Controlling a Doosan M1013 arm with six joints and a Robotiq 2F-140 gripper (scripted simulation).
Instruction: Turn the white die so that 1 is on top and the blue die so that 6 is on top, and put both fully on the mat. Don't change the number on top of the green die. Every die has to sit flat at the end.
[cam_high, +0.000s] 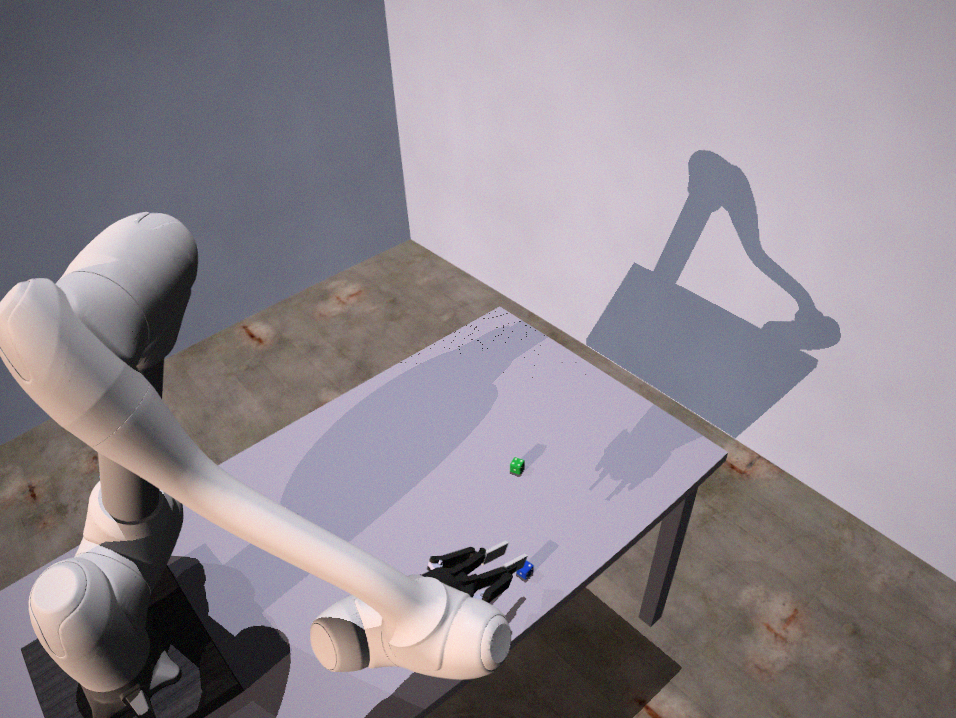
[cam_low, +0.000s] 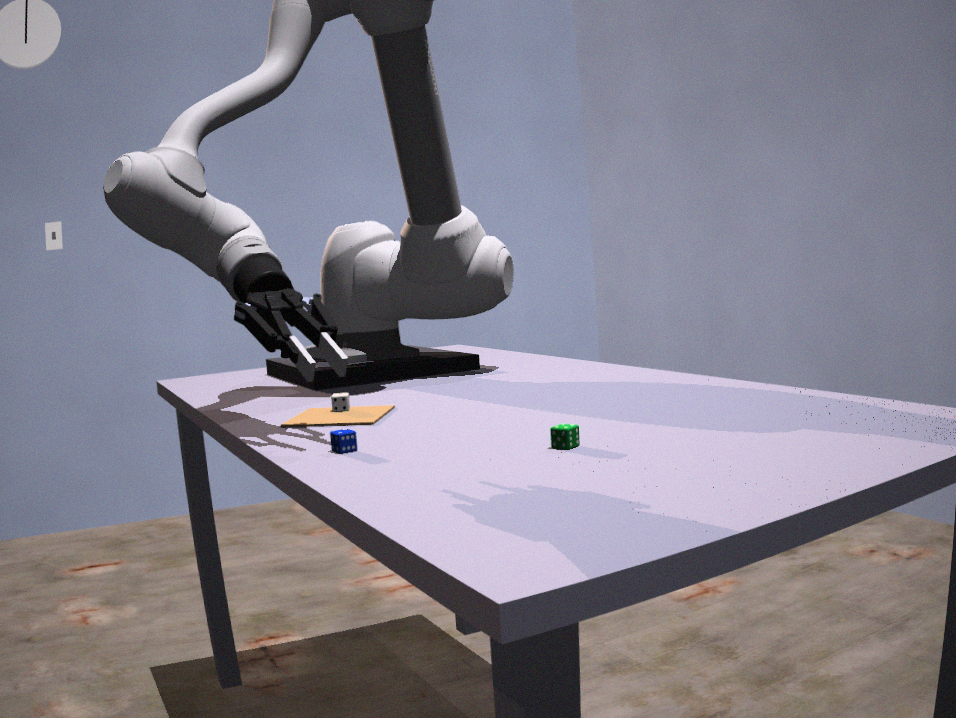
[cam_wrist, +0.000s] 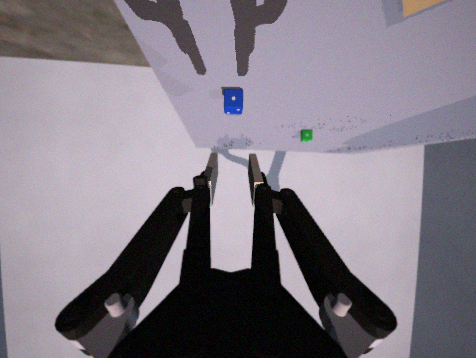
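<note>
Plain walls (cam_high: 656, 100) (cam_low: 734, 154) are enclosing an indoor room of bare, lab-like character. A robot arm (cam_high: 255, 517) (cam_low: 417, 123) is standing on a plain table (cam_high: 432, 432) (cam_low: 479, 417); a wall switch (cam_low: 53, 235) and a stained floor (cam_high: 780, 618) (cam_low: 92, 602) are showing.

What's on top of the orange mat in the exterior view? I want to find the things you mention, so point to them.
The white die (cam_low: 340, 401) sits on the orange mat (cam_low: 374, 415), toward its far edge. The die hides the patch of mat beneath and directly behind it.
</note>
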